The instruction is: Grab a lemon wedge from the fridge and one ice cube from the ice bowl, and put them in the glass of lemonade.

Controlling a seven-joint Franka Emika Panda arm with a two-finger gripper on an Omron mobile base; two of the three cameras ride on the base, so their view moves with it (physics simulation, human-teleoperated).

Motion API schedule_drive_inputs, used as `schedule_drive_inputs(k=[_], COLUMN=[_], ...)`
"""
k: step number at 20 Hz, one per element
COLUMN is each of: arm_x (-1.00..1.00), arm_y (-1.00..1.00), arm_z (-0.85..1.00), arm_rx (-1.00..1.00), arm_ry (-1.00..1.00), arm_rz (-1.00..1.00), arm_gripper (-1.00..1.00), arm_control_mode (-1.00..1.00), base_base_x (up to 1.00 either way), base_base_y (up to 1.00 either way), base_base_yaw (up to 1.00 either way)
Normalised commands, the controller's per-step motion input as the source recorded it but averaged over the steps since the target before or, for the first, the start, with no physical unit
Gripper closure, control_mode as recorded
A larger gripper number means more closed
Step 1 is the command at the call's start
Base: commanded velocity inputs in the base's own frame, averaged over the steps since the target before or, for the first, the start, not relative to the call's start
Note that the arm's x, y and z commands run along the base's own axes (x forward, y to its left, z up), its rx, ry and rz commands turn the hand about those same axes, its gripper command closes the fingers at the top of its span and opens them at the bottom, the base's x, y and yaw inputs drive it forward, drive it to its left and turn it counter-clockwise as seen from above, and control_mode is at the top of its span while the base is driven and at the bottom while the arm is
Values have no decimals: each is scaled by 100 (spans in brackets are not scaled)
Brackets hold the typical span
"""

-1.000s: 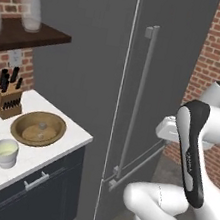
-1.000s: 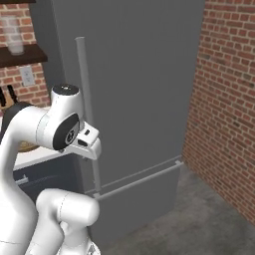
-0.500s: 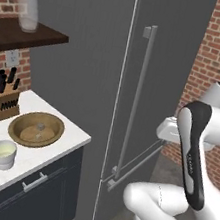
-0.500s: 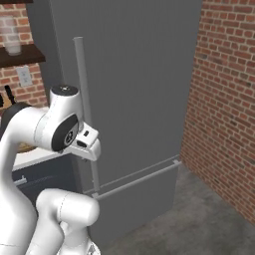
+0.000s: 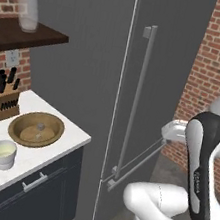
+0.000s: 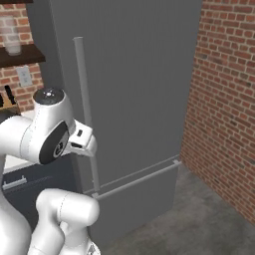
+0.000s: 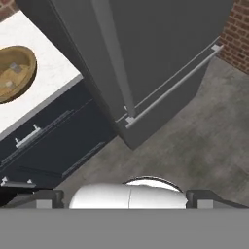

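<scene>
STAGE: start, nothing moved | FRIDGE: door closed, bar handle untouched; lemon wedge presumably inside | ICE BOWL: on table beside lemonade cup | END EFFECTOR: fingers spread, empty | REMAINING: open fridge, both pickups, both drops

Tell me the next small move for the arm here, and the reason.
Probably reach the open gripper toward the vertical bar handle of the fridge. The fridge door is shut, so the lemon wedge inside cannot be reached yet, and the gripper holds nothing and sits well short of the handle.
</scene>
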Motion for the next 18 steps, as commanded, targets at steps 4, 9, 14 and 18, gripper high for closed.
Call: schedule_drive_inputs(k=[4,9,14,18], arm_x=[15,38,78,90], arm_y=[3,2,0,0], arm_z=[54,7,0,0], arm_rx=[-10,-3,0,0], arm_ry=[0,0,-1,-1], arm_rz=[7,11,22,37], arm_gripper=[-100,-100,-100,-100], arm_control_mode=[-100,-100,-100,-100], base_base_x=[0,0,0,0], base_base_y=[0,0,0,0], base_base_yaw=[0,0,0,0])
